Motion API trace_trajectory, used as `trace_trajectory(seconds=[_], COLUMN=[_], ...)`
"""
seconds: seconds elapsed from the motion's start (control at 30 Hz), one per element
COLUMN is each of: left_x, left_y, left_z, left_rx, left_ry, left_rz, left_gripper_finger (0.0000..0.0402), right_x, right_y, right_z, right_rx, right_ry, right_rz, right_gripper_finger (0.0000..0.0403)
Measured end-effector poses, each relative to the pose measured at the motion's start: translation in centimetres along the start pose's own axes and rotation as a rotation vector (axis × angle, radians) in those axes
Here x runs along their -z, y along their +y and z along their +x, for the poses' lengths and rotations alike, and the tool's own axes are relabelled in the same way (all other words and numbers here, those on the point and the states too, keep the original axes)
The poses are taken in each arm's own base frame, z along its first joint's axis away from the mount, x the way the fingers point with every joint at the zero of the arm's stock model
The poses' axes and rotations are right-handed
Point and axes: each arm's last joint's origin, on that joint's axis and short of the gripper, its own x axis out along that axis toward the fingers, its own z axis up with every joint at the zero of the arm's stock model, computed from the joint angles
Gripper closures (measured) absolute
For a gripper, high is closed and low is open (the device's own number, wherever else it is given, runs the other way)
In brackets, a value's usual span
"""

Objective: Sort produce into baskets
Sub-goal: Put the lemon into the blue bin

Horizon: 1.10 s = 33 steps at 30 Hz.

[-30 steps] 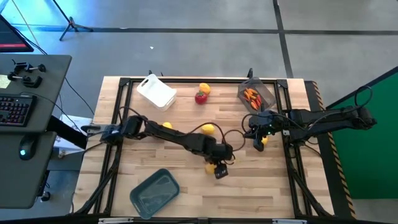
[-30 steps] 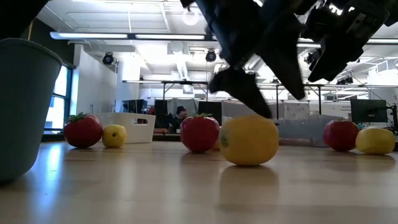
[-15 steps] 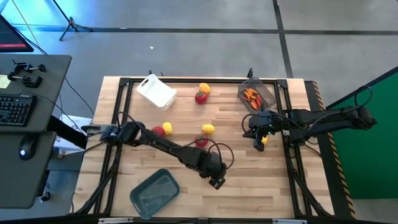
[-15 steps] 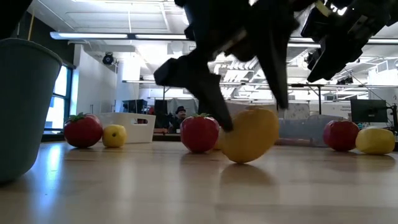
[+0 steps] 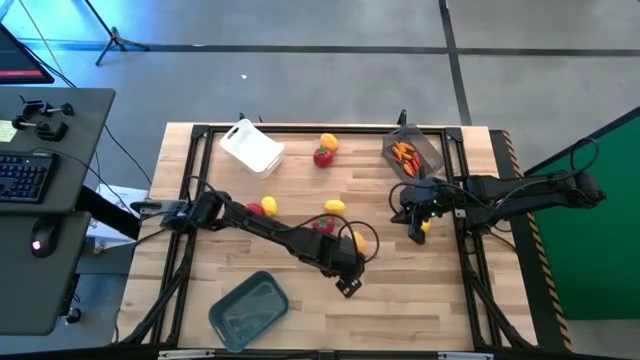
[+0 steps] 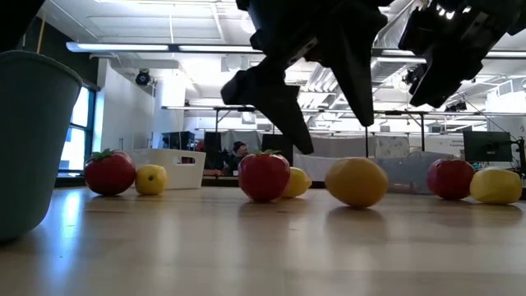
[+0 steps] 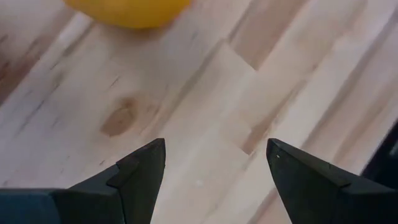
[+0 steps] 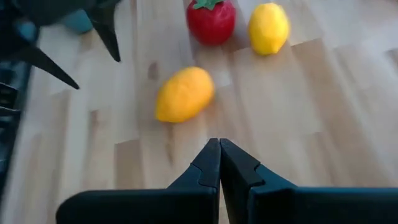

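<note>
The left gripper [image 5: 348, 284] is held wide open, nothing between its fingers [image 7: 140, 171]; a yellow fruit [image 5: 358, 241] lies on the table [image 5: 420, 300] just beyond it. The right gripper [image 5: 413, 232] is kept closed and empty, a lemon [image 5: 424, 226] beside it, the dark basket [image 5: 411, 152] farther off.

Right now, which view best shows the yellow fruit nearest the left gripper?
Right wrist view: the yellow fruit lies whole and unobstructed on the table. Low view shows its side; high view a speck by the open left gripper; left wrist view only an edge.
</note>
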Motion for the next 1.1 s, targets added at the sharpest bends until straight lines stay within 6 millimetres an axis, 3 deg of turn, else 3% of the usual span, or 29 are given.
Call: trace_trajectory(seconds=[0.1, 0.2, 0.43, 0.5, 0.6, 0.73, 0.93, 1.1], left_x=[0.0, 0.4, 2.0, 2.2, 2.5, 3.3, 4.6, 5.2], left_y=[-0.1, -0.4, -1.6, -1.7, -1.4, -0.3, 2.0, 3.4], left_z=[-0.3, -0.7, 0.3, 0.5, 1.1, 1.4, -0.5, -3.7], left_rx=[-0.018, -0.042, -0.001, 0.003, 0.037, 0.110, 0.221, 0.334], left_ry=[-0.034, -0.086, -0.132, -0.139, -0.143, -0.136, -0.205, -0.316], left_rz=[0.042, 0.089, 0.216, 0.254, 0.313, 0.360, 0.334, 0.252], left_gripper_finger=[0.0146, 0.0184, 0.0356, 0.0389, 0.0388, 0.0399, 0.0401, 0.0401], right_x=[0.1, 0.2, 0.5, 0.6, 0.9, 0.9, 0.2, -0.6], right_y=[0.3, 0.8, 2.9, 3.5, 4.4, 5.4, 5.6, 5.1], right_z=[0.1, 0.3, 2.4, 3.3, 4.8, 6.5, 7.8, 9.5], right_rx=[-0.027, -0.014, 0.057, 0.073, 0.084, 0.071, 0.097, 0.103], right_ry=[0.010, 0.012, -0.007, -0.021, -0.022, -0.045, -0.016, 0.017], right_rz=[0.056, 0.096, 0.249, 0.322, 0.388, 0.298, -0.062, -0.302], right_gripper_finger=[0.0398, 0.0375, 0.0246, 0.0207, 0.0160, 0.0133, 0.0130, 0.0130])
